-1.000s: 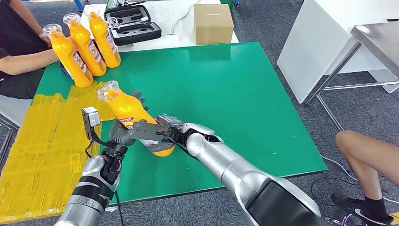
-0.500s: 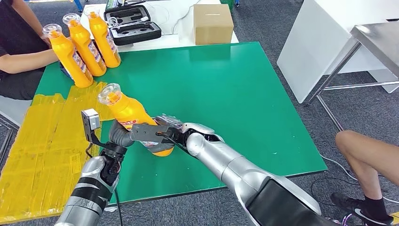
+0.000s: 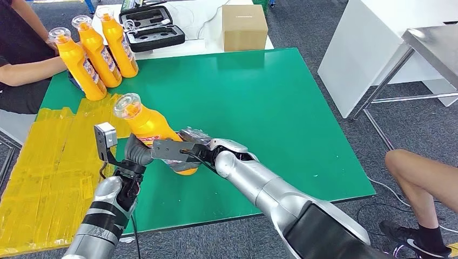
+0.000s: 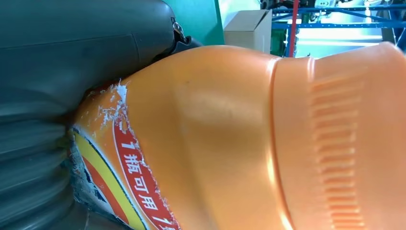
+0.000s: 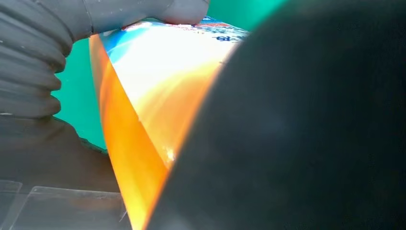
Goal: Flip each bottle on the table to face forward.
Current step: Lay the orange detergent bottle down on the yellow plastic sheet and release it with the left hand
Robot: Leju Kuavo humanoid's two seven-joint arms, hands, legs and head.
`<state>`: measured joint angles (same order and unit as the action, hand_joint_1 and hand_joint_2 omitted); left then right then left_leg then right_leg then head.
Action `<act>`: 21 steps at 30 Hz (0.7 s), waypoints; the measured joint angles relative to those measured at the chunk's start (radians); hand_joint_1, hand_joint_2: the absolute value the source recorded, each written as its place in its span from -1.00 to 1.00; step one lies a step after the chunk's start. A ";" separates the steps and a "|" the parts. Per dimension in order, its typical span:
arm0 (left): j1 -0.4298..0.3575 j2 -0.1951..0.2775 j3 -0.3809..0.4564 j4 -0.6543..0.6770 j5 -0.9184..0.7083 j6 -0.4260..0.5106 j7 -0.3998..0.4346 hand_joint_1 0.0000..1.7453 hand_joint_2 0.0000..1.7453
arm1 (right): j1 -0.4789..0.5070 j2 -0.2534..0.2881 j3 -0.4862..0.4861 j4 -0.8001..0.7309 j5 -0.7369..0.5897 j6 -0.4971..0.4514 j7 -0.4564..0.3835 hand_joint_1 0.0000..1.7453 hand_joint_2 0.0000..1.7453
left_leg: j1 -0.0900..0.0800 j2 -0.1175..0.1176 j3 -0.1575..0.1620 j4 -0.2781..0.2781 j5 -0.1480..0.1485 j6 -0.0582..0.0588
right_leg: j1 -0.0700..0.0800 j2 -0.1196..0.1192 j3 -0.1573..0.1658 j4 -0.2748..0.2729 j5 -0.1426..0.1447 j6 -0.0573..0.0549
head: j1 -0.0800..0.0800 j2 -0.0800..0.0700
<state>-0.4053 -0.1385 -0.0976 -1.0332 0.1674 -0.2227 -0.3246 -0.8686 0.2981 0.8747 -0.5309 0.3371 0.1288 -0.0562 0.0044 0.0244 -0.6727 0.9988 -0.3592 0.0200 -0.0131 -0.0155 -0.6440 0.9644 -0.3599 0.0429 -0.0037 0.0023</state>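
Bottle sits tilted at lower left of the head frame, gripped by my left hand and right hand together. Mid-flip, I judge; next I lay it on the yellow-taped area with my left hand.

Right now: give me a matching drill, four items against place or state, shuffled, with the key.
Items:
1. tilted orange bottle
2. three orange bottles
3. cardboard box
4. black case

States:
A. lies open on the white table
B. held by the left hand and right hand
C. closed, beyond the green table's far edge
D. stand upright at the far left corner

Pairs: 1-B, 2-D, 3-C, 4-A
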 joint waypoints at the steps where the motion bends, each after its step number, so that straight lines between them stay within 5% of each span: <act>1: -0.001 0.000 -0.001 -0.002 -0.020 0.018 -0.006 1.00 1.00 | 0.001 -0.001 -0.001 -0.002 0.001 -0.013 -0.004 -1.00 -1.00 | 0.000 0.000 0.000 0.000 0.000 0.000 | 0.000 0.000 0.000 0.000 0.000 0.000 | 0.000 0.000; 7: -0.047 0.029 0.021 -0.003 -0.388 0.324 -0.033 1.00 1.00 | 0.007 -0.044 -0.068 -0.087 0.001 -0.085 -0.025 -1.00 -1.00 | 0.000 0.000 -0.001 0.000 0.000 0.000 | 0.000 0.000 0.000 0.000 0.001 -0.001 | 0.000 0.000; 15: -0.126 0.156 0.130 0.146 -0.963 0.746 0.025 1.00 1.00 | 0.007 -0.104 -0.170 -0.197 0.020 -0.040 -0.044 -1.00 -1.00 | 0.001 0.002 -0.001 0.000 0.001 -0.002 | 0.001 0.002 -0.002 0.001 0.002 -0.003 | 0.000 0.000; 21: -0.153 0.228 0.178 0.298 -1.240 0.863 0.121 1.00 1.00 | 0.008 -0.135 -0.182 -0.240 0.012 -0.026 -0.049 -1.00 -1.00 | 0.001 0.002 -0.001 0.000 0.001 -0.002 | 0.001 0.002 -0.003 0.002 0.002 -0.003 | 0.000 0.000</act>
<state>-0.5579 0.0898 0.0802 -0.7348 -1.0721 0.6408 -0.2039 -0.8607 0.1636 0.6929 -0.7710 0.3490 0.1029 -0.1048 0.0051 0.0263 -0.6738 0.9988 -0.3579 0.0184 -0.0119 -0.0138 -0.6465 0.9663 -0.3582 0.0398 -0.0034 0.0023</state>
